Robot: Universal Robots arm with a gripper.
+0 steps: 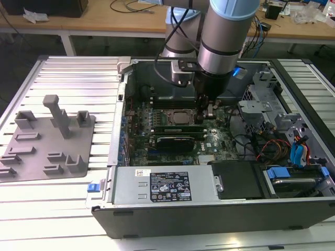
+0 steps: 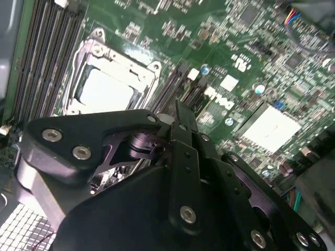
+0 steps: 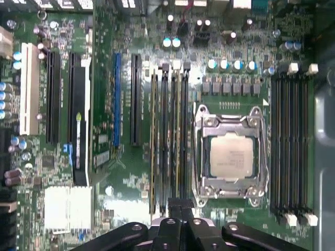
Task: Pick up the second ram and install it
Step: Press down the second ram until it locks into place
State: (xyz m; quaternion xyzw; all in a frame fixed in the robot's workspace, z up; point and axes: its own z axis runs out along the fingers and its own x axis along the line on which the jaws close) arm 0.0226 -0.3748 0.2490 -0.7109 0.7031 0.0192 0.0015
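- Claw (image 3: 181,207) low inside the open computer case (image 1: 209,209), tips drawn together, right over the near end of the second ram stick (image 3: 178,136).
- Cannot tell whether nipping the stick's top edge or merely resting on it.
- Second ram stick standing along a black slot beside the processor socket (image 3: 231,157), parallel to another stick (image 3: 153,141) a couple of slots over. Impossible to judge from these views whether fully seated.
- Grey holder tray (image 1: 47,141) outside the case, well apart from the claw and with no stick visible on it.
- Risk of uneven seating: contact at one end only, so likely to sink that end and leave the far end, by the white latches (image 3: 177,65), riding high.
- Risk of a bent or cracked stick if pressed while the bottom notch sits off the slot's key, with nothing here to confirm alignment.
- Risk of sideways tilt: a thin board under narrow tips, easily levered against the slot wall by any slight drift of the arm.
- Risk of lifting the stick back out if raised with the tips caught on its edge.
- Risk of clipping the socket's metal frame just beside the slot.
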